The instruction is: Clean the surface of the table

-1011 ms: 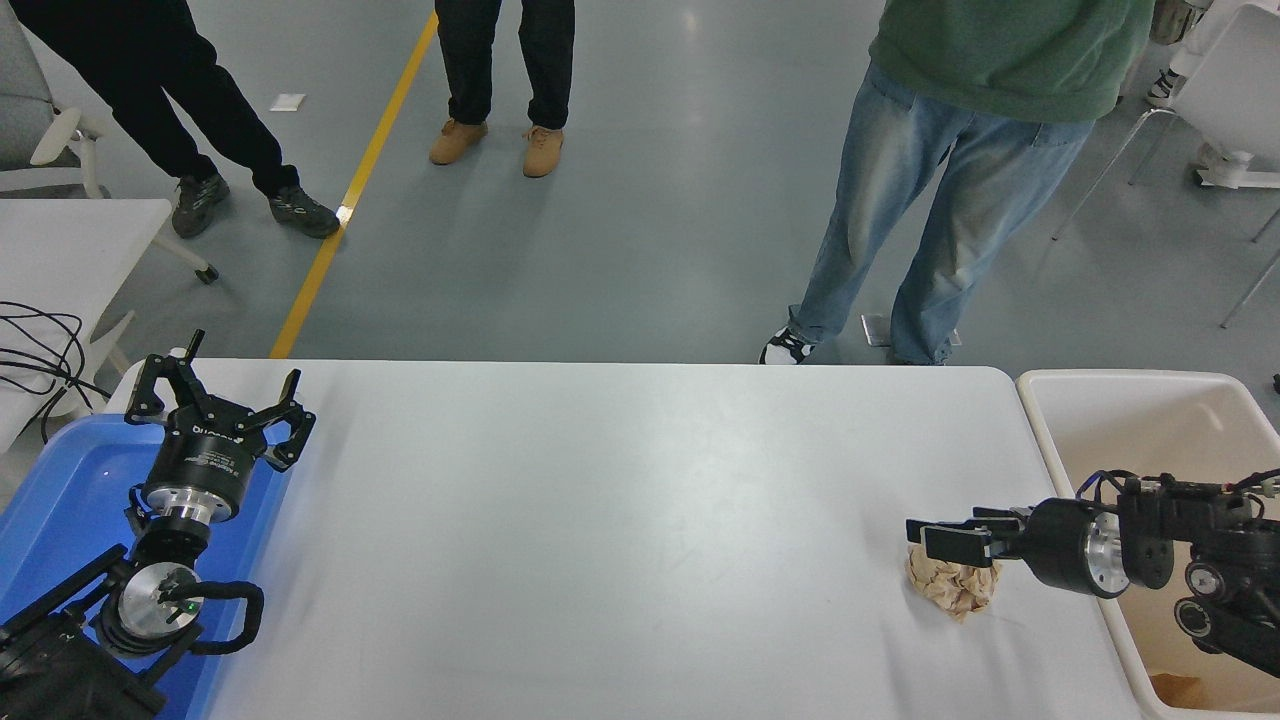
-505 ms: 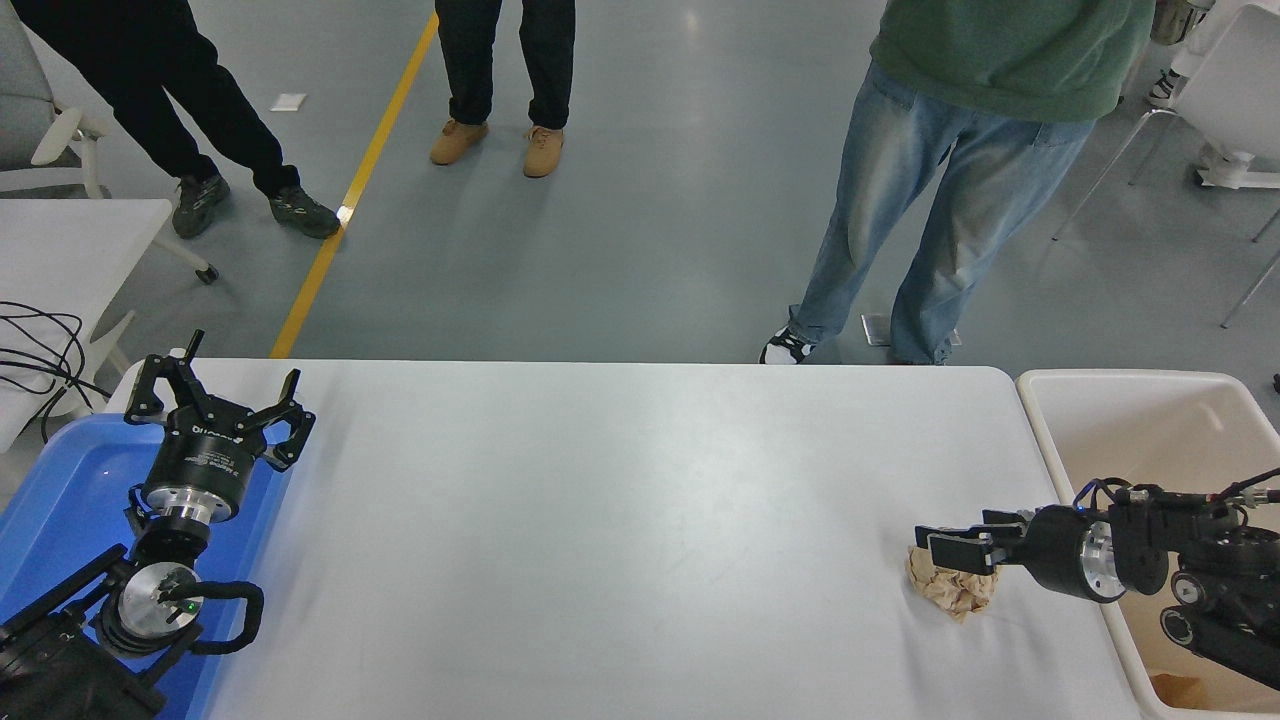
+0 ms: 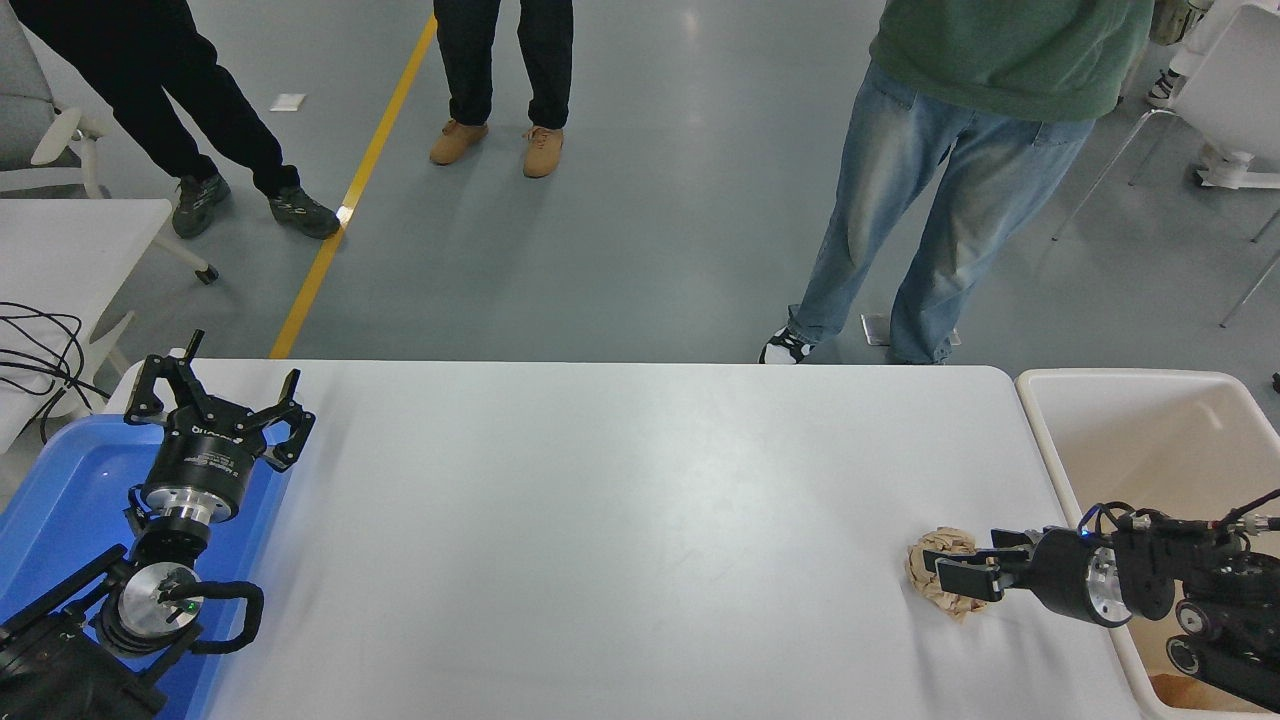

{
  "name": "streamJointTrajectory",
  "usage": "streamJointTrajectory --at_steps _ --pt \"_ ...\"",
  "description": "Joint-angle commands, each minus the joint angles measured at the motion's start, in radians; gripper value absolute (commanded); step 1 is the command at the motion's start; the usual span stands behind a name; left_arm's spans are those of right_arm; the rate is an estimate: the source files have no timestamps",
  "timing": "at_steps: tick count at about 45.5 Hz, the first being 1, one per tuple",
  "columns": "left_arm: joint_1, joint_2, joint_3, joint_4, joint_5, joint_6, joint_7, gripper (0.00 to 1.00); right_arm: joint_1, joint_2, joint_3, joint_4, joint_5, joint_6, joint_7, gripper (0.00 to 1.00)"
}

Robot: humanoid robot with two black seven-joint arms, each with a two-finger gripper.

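Note:
The table surface (image 3: 600, 520) is a wide white top filling the lower half of the head view. A crumpled brown paper ball (image 3: 930, 578) lies on it near the right edge. My right gripper (image 3: 975, 562) reaches in low from the right, open, with its fingers down at the ball's right side and touching or nearly touching it. My left gripper (image 3: 215, 392) is parked at the lower left, open and holding nothing, over the edge of the blue tray.
A blue tray (image 3: 60, 500) sits at the table's left end. A beige bin (image 3: 1150, 420) stands just past the right end, under my right arm. Three people stand on the floor beyond the far edge. A smaller white table (image 3: 70, 240) and cables are at far left.
My right gripper has dropped lower and drawn back slightly to the right, from hovering above the paper ball to level with it. The left arm has not moved.

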Motion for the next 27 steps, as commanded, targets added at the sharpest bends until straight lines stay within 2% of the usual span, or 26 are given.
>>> streamJointTrajectory --at_steps 1,27 --pt "0.0 0.0 0.0 0.0 0.0 0.0 0.0 0.99 -0.006 0.004 -0.005 -0.019 0.002 -0.013 0.001 0.99" --pt "0.0 0.0 0.001 0.0 0.0 0.0 0.0 0.99 -0.028 0.053 -0.005 -0.041 0.003 -0.019 -0.001 0.99"
